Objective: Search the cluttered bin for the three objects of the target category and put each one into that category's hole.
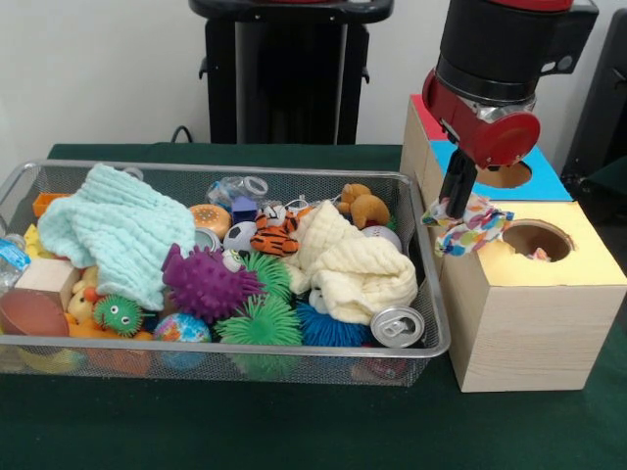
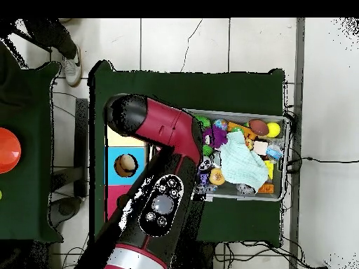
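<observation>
**Patchwork bundle held over the yellow box edge**

Front view: red and black arm comes down at right; black gripper (image 1: 460, 208) is pinching a small bundle of multicoloured patchwork fabric (image 1: 468, 227) w/ red, blue, yellow and white patches. Bundle hangs at the far-left corner of the yellow top of the pale wooden box (image 1: 534, 304), just beside the round hole (image 1: 537, 240) but not over it. Something small and pale shows inside the hole at its right; can't tell what.

Behind the yellow box sits a blue-topped box (image 1: 549, 176), its hole partly hidden by the arm; a red-topped one (image 1: 427, 116) behind that, mostly covered.

Large shallow silver wire-mesh basket (image 1: 433, 323) stands left of the boxes on dark green cloth (image 1: 294, 431), approx touching the yellow box. Inside: big mint cloth (image 1: 113, 230) at left, cream cloth (image 1: 358, 264) centre-right, purple spiky ball (image 1: 204, 282), green spiky balls (image 1: 263, 318), blue spiky ball (image 1: 328, 328), drinks can (image 1: 399, 326) at the near-right corner, tiger-striped soft toy (image 1: 277, 238), brown plush toy (image 1: 364, 207). No other patchwork bundle visible in the basket.

Overhead view: arm (image 2: 158, 182) covers the boxes' right side and the basket's left end; gripper hidden there. A shoe (image 2: 72, 66) of a person at top left.
</observation>
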`<move>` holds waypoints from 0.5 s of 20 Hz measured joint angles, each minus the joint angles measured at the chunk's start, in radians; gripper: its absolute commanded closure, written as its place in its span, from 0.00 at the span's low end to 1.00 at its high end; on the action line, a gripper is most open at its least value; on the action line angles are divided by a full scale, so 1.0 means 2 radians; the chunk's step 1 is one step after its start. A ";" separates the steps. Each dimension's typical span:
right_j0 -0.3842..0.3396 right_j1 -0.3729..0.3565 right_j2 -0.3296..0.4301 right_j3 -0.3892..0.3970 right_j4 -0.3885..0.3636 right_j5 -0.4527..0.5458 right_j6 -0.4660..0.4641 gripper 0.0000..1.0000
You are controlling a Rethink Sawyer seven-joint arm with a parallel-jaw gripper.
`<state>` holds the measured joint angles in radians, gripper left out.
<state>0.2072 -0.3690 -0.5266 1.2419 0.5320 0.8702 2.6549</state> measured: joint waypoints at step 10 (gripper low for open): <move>0.014 0.012 -0.026 -0.041 0.003 0.061 0.016 1.00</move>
<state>0.2361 -0.3458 -0.5783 1.1602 0.5384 0.9931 2.6868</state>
